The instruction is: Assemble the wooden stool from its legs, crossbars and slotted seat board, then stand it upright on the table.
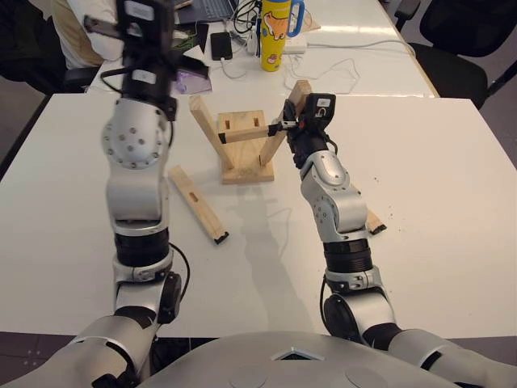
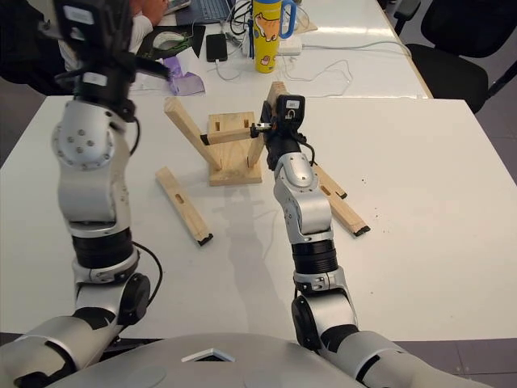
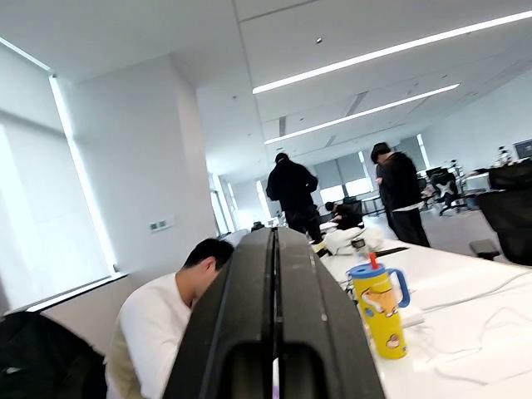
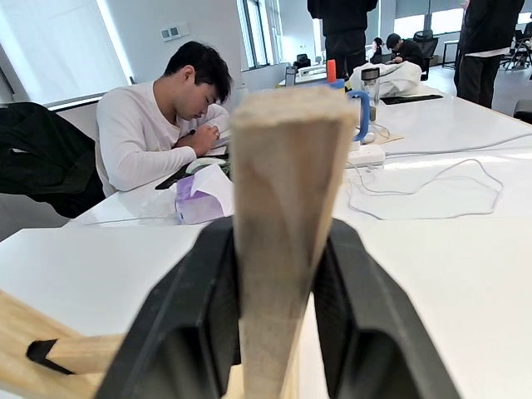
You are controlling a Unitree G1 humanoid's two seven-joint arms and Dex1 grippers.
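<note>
The white counter (image 1: 452,202) carries a half-built stool near its far middle. The slotted seat board (image 1: 246,171) lies flat on the counter. Two legs rise from it, each leaning outward. The left stool leg (image 1: 212,132) slants up toward the robot's left and the right stool leg (image 1: 300,89) slants up toward its right. A short crossbar (image 1: 245,134) runs level between the two legs, touching both.

The right hand (image 1: 289,125) is clamped on the right stool leg about halfway up, with one black finger on each side of the wood. In the right wrist view the leg fills the gap between the fingers.

The left hand (image 3: 274,249) is raised well above the counter's far left part. Its two fingers are pressed flat together with nothing between them.

A loose leg (image 1: 198,204) lies flat on the counter, left of the seat board and apart from it. Two more wooden pieces (image 2: 347,214) lie just right of the right forearm. The arm hides part of them, so they may be legs or crossbars.

On the desk behind stand a yellow tumbler (image 1: 275,32) and a dark phone (image 1: 220,44).
</note>
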